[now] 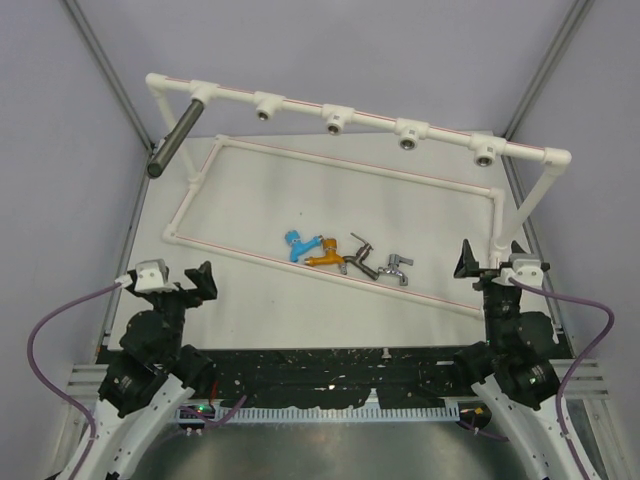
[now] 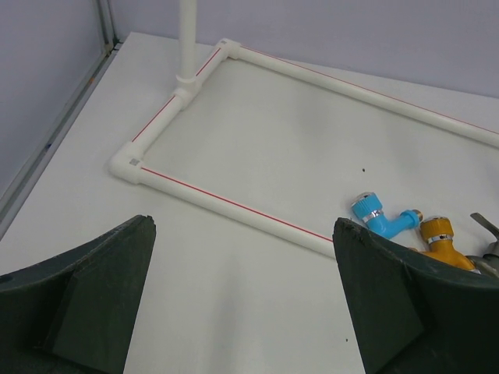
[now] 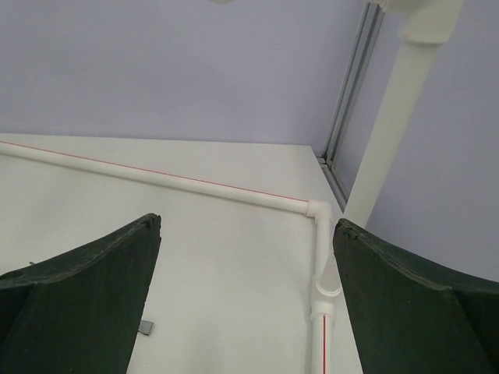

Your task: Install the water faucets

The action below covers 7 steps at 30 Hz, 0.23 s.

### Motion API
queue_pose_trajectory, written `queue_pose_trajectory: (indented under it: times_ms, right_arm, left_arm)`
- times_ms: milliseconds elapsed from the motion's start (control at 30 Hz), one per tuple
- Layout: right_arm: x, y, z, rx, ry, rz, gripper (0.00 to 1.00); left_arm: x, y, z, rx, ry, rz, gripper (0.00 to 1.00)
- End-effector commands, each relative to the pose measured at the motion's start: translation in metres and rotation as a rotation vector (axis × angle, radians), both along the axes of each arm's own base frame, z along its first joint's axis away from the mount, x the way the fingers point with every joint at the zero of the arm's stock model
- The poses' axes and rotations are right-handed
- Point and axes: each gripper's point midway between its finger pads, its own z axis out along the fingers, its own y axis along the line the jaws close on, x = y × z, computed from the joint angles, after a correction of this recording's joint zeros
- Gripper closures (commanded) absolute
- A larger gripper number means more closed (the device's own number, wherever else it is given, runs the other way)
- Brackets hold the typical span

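My left pincer (image 2: 243, 234) stands wide open, nothing between its dark fingers (image 2: 93, 304) (only bare table (image 2: 257, 327) shows in the gap). It hovers over the near left part of the table, just outside the white pipe frame (image 2: 226, 204), whose near rail runs across my wrist view. Past the tip of my right-hand finger, on the far side of that rail, lie the blue tap (image 2: 374, 216) and, touching it, the orange tap (image 2: 440, 238).

My right pincer (image 3: 248, 234) is also spread wide and empty. It sits at the near right of the table, looking at the frame's right corner and the upright post beside it.

From above, the four small taps lie in a close row inside the frame's flat rectangle, near its front rail and roughly between my two arms. From left to right they are blue, orange, then the dark metal tap (image 1: 362, 258), then the chrome tap (image 1: 398, 268). Whether the last two touch I cannot tell.

Farther out, the raised bar (image 1: 370, 118) carries four round sockets (image 1: 335, 122) with nothing in them. At the bar's left end a long straight dark-grey rod (image 1: 178, 138) meets the corner fitting, slanting down toward the left.
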Motion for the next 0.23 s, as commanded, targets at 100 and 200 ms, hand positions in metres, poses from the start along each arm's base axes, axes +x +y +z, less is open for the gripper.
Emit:
queue_pose_trajectory:
  times_ms: [100, 200]
  right_arm:
    - [-0.0309, -0.0226, 0.0360, 0.116, -0.191, -0.047, 0.05]
    - [-0.0309, -0.0223, 0.0364, 0.119, -0.191, -0.044, 0.05]
  left_arm:
    - [-0.0338, 0.0243, 0.0492, -0.185, -0.299, 0.013, 0.00]
    - [-0.0320, 0.0224, 0.0492, -0.172, -0.290, 0.011, 0.00]
